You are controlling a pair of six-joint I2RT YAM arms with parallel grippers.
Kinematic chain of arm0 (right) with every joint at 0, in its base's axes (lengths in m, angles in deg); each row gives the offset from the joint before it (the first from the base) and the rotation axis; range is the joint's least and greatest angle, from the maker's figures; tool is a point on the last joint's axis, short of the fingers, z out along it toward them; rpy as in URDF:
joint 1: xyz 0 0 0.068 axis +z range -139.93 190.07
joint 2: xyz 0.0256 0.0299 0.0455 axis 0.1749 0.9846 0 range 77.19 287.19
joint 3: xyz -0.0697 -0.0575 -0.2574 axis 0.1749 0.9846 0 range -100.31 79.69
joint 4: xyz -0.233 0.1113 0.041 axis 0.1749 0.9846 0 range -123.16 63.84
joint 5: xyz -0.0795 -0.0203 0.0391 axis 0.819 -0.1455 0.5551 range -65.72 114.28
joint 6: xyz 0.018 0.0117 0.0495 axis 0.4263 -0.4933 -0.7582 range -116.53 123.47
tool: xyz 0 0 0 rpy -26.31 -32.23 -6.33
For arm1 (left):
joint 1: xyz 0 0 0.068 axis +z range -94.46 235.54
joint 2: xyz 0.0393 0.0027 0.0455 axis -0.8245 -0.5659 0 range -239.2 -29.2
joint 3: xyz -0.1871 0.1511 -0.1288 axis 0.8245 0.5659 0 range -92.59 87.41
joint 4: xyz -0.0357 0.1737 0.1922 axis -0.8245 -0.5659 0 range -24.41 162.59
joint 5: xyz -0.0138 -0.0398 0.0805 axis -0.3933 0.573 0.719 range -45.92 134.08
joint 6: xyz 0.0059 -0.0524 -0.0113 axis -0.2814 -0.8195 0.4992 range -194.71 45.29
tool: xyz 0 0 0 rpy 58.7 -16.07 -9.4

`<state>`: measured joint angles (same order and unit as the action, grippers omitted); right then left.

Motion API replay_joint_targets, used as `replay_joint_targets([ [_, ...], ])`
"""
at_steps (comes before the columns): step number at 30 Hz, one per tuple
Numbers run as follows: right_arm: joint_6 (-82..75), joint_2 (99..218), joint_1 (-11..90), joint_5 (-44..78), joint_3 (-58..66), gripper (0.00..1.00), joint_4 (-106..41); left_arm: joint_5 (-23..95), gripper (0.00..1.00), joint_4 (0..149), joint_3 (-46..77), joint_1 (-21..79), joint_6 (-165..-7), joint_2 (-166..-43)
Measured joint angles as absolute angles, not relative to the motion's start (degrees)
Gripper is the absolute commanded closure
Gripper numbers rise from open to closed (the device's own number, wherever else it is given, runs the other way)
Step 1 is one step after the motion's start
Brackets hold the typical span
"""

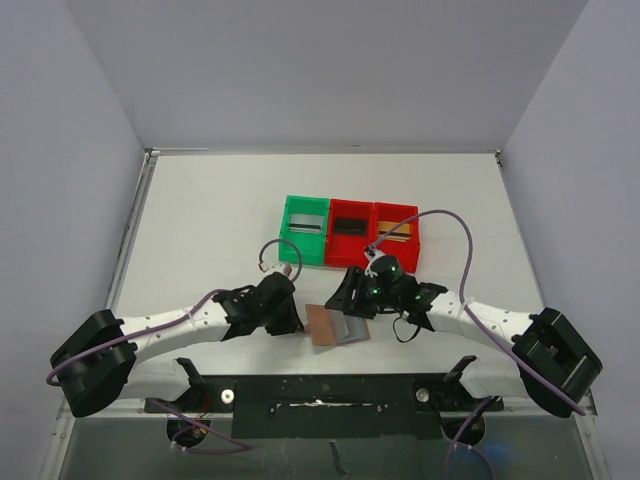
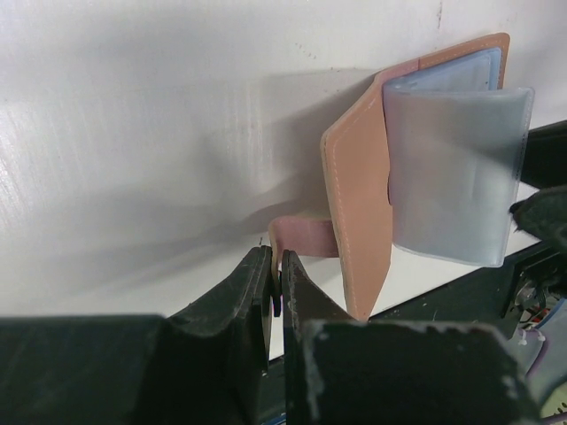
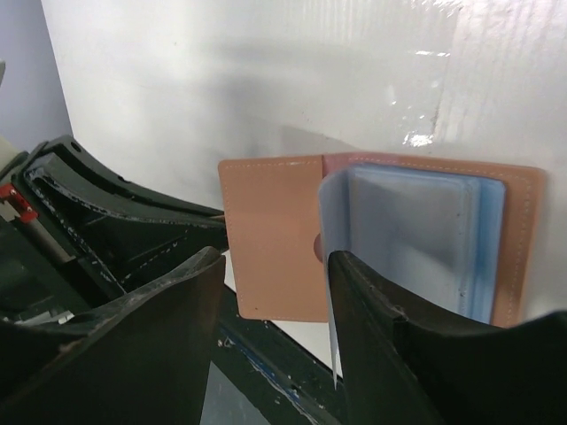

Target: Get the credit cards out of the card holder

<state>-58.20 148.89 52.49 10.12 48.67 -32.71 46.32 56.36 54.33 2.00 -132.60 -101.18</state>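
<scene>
Card holder (image 1: 335, 326) flanked by left end effector (image 1: 298, 322), right end effector (image 1: 350, 300); bins (image 1: 350, 232) beyond.

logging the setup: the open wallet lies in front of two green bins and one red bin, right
No: only the left bin is green; the middle bin and right bin are red, so one green and two red. The top view shows it. The wallet does lie open in front of them.

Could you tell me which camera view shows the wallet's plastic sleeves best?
The left wrist view: the sleeves rise from the open wallet, nearly unobstructed. The right wrist view has a finger covering their lower part; the top view shows only a small grey patch.
</scene>
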Motion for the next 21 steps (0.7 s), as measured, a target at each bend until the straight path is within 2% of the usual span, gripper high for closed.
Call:
replay_joint_targets([
  [5, -57.1, 151.1, 54.8, 7.6, 48.4, 0.45, -34.5, 46.3, 1.00, 56.9, 54.3, 2.0, -132.6, -101.4],
  [9, -56.6, 158.0, 56.7, 5.0, 45.3, 0.45, -36.5, 46.5, 1.00, 57.0, 54.3, 2.0, -133.0, -101.5],
  [12, -56.8, 162.4, 57.4, 4.3, 43.5, 0.38, -38.3, 47.4, 1.00, 57.0, 54.5, 2.0, -134.3, -101.4],
  [14, -57.3, 164.1, 57.5, 4.1, 43.5, 0.36, -39.7, 48.0, 1.00, 56.9, 55.3, 2.0, -135.1, -101.0],
  [17, -59.7, 165.9, 57.4, 4.4, 44.2, 0.37, -42.7, 48.6, 0.77, 56.7, 56.7, 2.0, -136.2, -100.1],
  [21, -64.3, 165.9, 56.4, 4.0, 49.3, 0.41, -51.1, 49.2, 0.56, 57.1, 58.1, 2.1, -137.5, -98.2],
])
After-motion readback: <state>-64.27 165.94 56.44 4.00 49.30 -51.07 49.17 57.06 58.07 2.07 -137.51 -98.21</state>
